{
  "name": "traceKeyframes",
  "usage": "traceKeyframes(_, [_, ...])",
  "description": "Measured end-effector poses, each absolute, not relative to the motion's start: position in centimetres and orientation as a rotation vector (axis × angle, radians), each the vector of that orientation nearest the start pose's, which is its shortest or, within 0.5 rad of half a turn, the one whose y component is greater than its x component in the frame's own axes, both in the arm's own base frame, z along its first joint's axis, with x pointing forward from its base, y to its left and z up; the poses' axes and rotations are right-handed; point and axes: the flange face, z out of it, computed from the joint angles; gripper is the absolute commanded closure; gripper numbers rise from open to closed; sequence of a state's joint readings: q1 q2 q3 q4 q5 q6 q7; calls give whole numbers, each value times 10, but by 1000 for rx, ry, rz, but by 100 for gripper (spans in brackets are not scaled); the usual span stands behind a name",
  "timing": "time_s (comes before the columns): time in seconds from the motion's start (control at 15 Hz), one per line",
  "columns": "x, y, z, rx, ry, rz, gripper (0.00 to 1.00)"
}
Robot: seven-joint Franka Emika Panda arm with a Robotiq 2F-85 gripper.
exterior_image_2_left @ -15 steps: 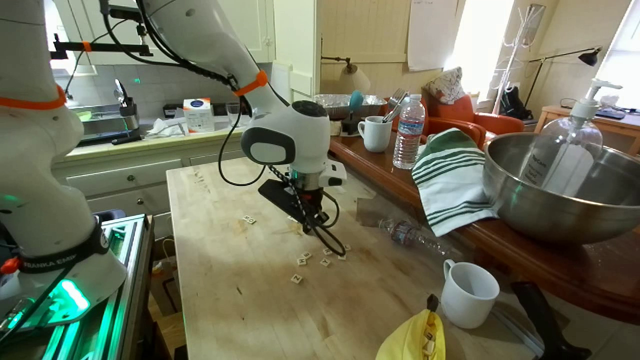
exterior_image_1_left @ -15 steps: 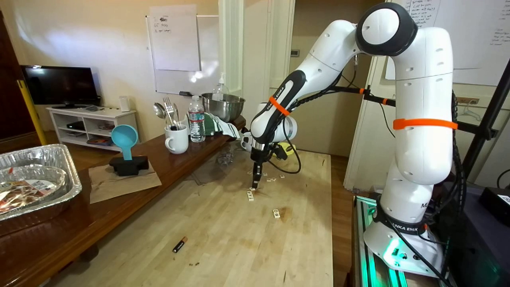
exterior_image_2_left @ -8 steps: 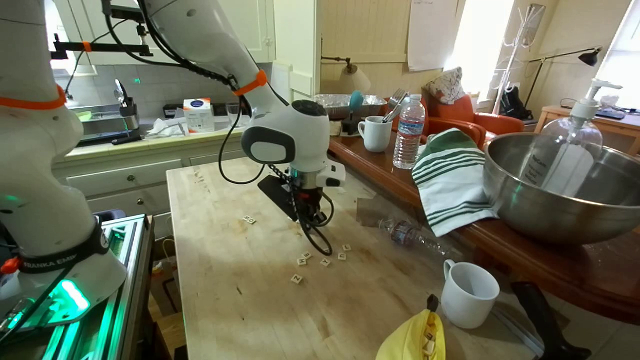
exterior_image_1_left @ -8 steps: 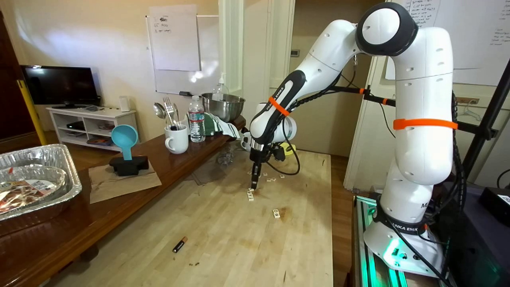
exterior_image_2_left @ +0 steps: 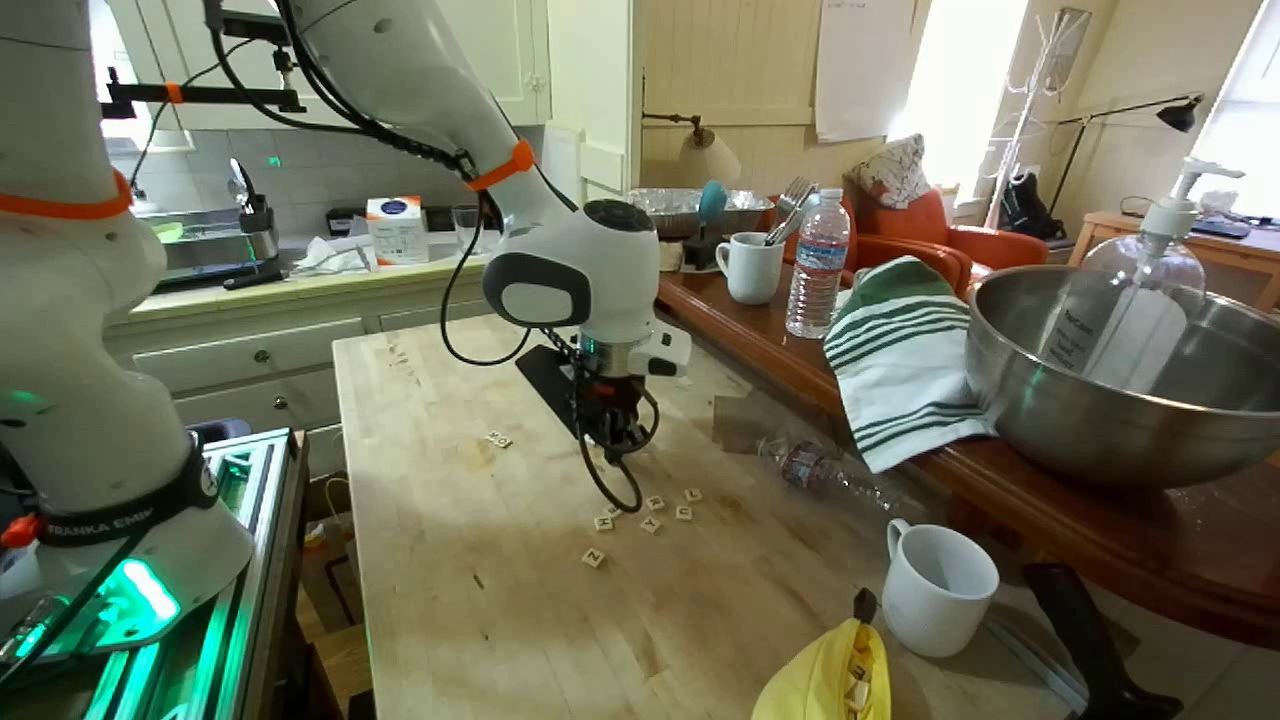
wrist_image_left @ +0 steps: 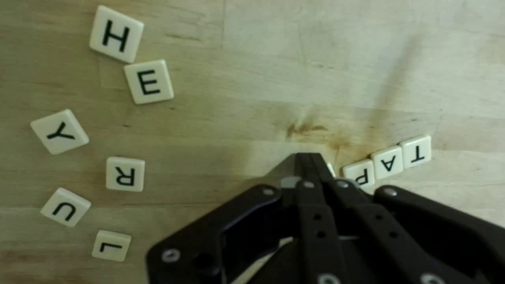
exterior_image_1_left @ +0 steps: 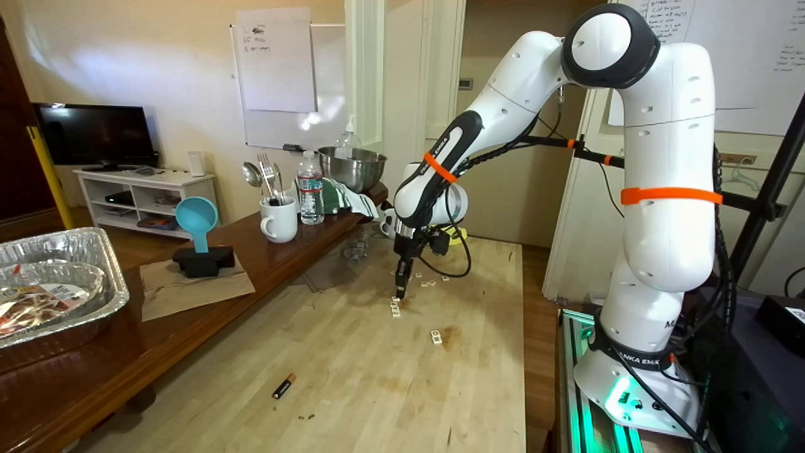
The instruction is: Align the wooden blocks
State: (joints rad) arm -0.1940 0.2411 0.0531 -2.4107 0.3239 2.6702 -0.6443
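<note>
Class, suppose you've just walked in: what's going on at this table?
A robot arm seems to be aligning small lettered wooden blocks on the table. T, A and P sit in a short row. The gripper, closed, is down by a mostly hidden block near P; whether it touches it isn't clear. H, E, Y, R, U and L lie loose, away from the row.
</note>
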Motion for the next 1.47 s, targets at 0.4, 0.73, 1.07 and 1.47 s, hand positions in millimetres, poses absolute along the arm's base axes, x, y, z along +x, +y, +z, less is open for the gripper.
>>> traceKeyframes(0.4, [492,-76,214,-2981,-281,-112,100])
traceKeyframes(0.73, [492,-75,214,-2981,-265,-110,100])
traceKeyframes(1.07, [492,-72,214,-2980,-247,-107,100])
traceKeyframes(1.47, [493,-70,214,-2980,-202,-101,100])
